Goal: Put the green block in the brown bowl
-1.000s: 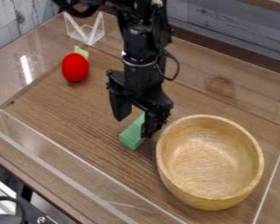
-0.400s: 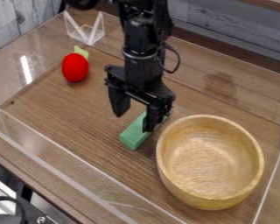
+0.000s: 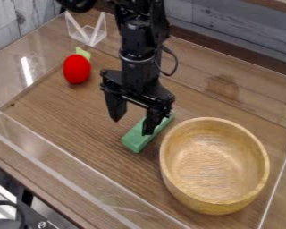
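Observation:
The green block [image 3: 143, 135] lies flat on the wooden table, just left of the brown bowl [image 3: 214, 164]. The bowl is wide, shallow and empty. My gripper [image 3: 136, 116] points straight down right above the far end of the block, partly hiding it. Its two black fingers [image 3: 115, 106] stand open, one over the block and the other over bare table to its left, with nothing held. I cannot tell whether the fingertips touch the table.
A red round object [image 3: 78, 67] with a green stem sits at the back left. A clear plastic wall [image 3: 62, 192] runs along the table's front and left edges. A clear stand [image 3: 90, 31] is at the back behind the arm.
The gripper has rolled about its vertical axis, so the fingers now stand more side by side. It stayed open over the same spot.

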Controlling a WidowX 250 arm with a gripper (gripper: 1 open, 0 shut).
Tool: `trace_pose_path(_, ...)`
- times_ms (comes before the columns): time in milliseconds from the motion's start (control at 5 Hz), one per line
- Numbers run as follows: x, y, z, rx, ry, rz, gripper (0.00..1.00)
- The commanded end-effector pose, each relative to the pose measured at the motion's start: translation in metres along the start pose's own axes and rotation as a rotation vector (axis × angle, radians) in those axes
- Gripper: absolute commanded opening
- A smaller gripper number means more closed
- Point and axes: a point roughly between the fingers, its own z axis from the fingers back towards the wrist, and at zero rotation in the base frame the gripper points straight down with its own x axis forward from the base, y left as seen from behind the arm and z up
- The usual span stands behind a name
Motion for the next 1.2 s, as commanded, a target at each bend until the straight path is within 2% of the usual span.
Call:
trace_pose_path(0, 0.006, -0.005, -0.016, -0.005, -0.044, -0.016, 1.0)
trace_pose_path(200, 0.014, -0.006, -0.011, -0.021, -0.061, -0.067, 1.0)
trace_pose_path(400, 0.021, -0.006, -0.004, -0.03, -0.064, -0.115, 1.0)
trace_pose_path(800, 0.021, 0.019, -0.016, -0.038, -0.073, -0.08, 1.0)
trace_pose_path(1000, 0.018, 0.017, -0.033, -0.041, -0.071, -0.093, 1.0)
